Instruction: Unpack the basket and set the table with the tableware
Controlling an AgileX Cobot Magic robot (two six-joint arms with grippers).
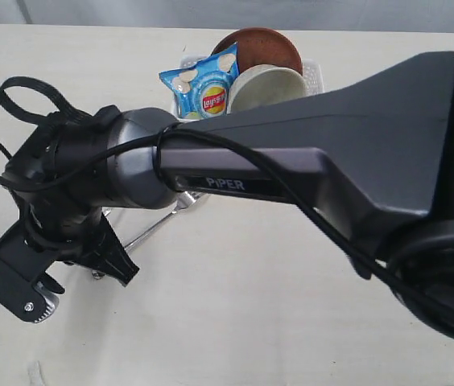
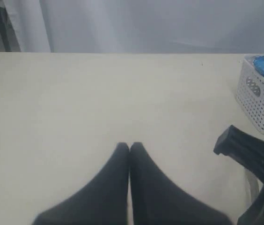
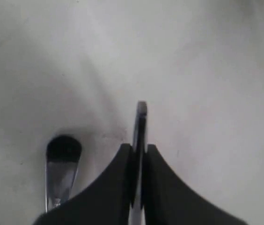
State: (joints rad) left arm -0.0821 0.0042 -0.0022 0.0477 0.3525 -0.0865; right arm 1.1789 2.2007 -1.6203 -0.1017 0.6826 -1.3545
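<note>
Fingers (image 3: 119,165) of the right gripper (image 3: 139,149) are pinched nearly closed on a thin steel utensil (image 3: 141,111), seen edge-on so I cannot tell knife from fork, close to the table (image 3: 207,70) beside a second steel piece (image 3: 62,161) lying there. So narrow a pinch may let the utensil pivot or slip, or knock its neighbour askew on release. The left gripper (image 2: 130,149), pressed shut and empty, hangs clear, while the basket (image 2: 260,101) holds the bowl (image 1: 269,87), plate (image 1: 259,42) and chips bag (image 1: 204,84).

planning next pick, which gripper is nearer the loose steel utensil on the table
Right. The right gripper, holding another steel piece, is beside the utensil; the left gripper is apart, over the table.
</note>
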